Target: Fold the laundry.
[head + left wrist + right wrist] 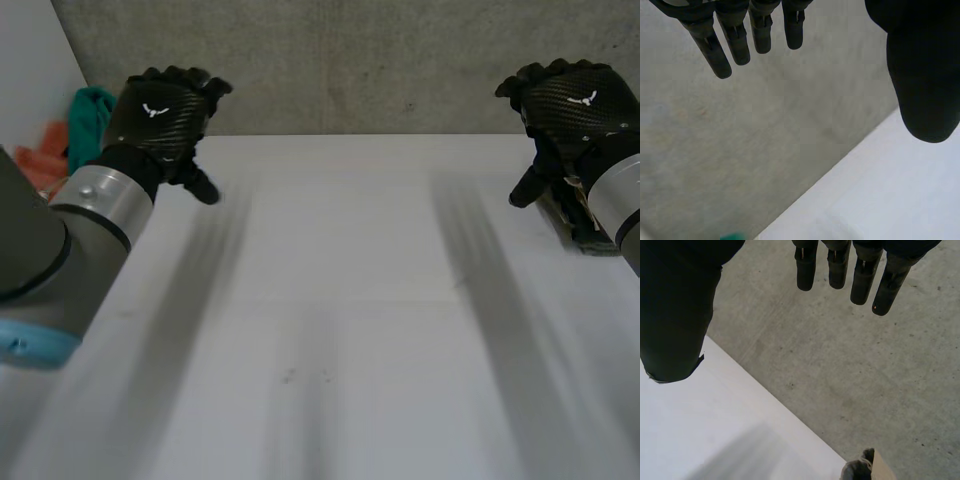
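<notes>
Left hand (160, 110) hangs above the far left edge of the white table (340, 330), and its own wrist view shows its fingers (740, 40) straight and spread from the thumb (925, 75), with nothing between them. Right hand (575, 100) hangs above the far right edge in the same way, fingers (860, 275) straight, thumb (680, 315) held wide, empty. The two hands are well apart, with bare tabletop between them and a grey concrete floor beyond. The laundry lies on the table, in its far left corner beside the left arm: a teal cloth (88, 115) with an orange cloth (42, 155) just beside it. A dark thing (585, 225) lies on the table under the right hand; I cannot tell what it is.
</notes>
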### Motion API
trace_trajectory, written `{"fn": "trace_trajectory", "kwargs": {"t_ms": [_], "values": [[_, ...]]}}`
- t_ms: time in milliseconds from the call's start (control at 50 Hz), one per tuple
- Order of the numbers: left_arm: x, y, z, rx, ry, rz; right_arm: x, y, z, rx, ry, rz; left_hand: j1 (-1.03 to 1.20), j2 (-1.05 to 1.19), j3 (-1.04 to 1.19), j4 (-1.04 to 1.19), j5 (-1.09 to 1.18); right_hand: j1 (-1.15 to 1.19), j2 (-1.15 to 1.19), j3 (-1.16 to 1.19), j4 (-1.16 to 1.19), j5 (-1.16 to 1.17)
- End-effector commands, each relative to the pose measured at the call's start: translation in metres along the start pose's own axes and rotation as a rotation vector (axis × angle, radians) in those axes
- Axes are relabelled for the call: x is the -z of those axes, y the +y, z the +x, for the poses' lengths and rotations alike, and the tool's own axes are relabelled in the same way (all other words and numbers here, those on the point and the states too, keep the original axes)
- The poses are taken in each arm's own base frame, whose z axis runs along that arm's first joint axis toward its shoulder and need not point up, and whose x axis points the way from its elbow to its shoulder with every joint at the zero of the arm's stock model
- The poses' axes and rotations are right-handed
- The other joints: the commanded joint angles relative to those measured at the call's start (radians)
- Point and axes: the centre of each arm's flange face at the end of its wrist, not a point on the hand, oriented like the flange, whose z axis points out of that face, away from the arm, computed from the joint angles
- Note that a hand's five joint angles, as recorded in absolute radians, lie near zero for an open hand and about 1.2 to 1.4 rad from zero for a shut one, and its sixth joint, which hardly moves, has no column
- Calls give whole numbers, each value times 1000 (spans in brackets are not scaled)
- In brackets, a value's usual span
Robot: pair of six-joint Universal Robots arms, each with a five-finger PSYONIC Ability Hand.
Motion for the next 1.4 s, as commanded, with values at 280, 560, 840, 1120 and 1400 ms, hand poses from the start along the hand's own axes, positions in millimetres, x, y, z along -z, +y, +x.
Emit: {"fn": "trace_trajectory", "kwargs": {"t_ms": [280, 560, 840, 1120, 1400], "values": [[-89, 166, -142, -304, -73, -287, -9, 23, -9, 11, -39, -66, -5, -8, -15, -6, -21, -33, -47, -40, -63, -67], [-109, 227, -185, -291, -90, -316, -16, 35, -11, 20, -47, -93, 277, 274, 267, 275, 260, -33, -47, -40, -63, -67], [-118, 266, -194, -283, -81, -317, -18, 37, -10, 23, -45, -94, 424, 421, 414, 422, 407, -33, -47, -40, -63, -67], [-126, 282, -194, -294, -72, -289, -20, 44, -12, 22, -52, -111, 523, 521, 514, 522, 507, -33, -47, -40, -63, -67], [-129, 286, -195, -301, -80, -284, -23, 48, -13, 20, -56, -121, 981, 978, 971, 979, 964, -33, -47, -40, -63, -67]]}}
